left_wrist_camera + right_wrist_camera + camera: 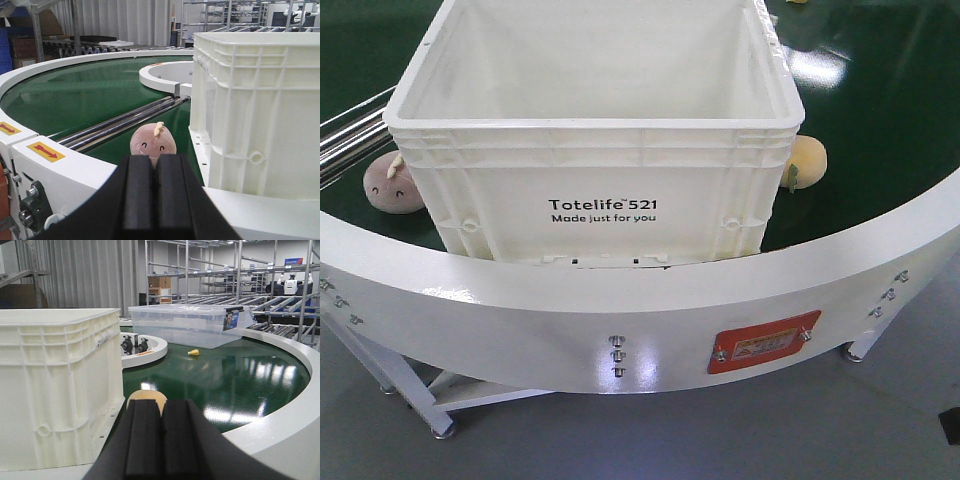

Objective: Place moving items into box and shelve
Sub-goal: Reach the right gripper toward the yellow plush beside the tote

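— What carries everything?
— A curved green belt (880, 130) with a white rim (520, 310).
— And what lies on it?
— The crate (600, 200), close against the rim. A pink plush (390, 183) is just beside it at 9 o'clock and a yellow plush (808, 160) at 3. Farther off, toward 1 o'clock, are a small yellow thing (193, 352) and a clear bin (185, 325).

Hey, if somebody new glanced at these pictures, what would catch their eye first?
The big white crate printed Totelife 521 sits centre-frame on the curved green conveyor, open, with nothing visible inside. A pinkish plush toy lies on the belt beside its left wall and a yellow one beside its right, both outside it.
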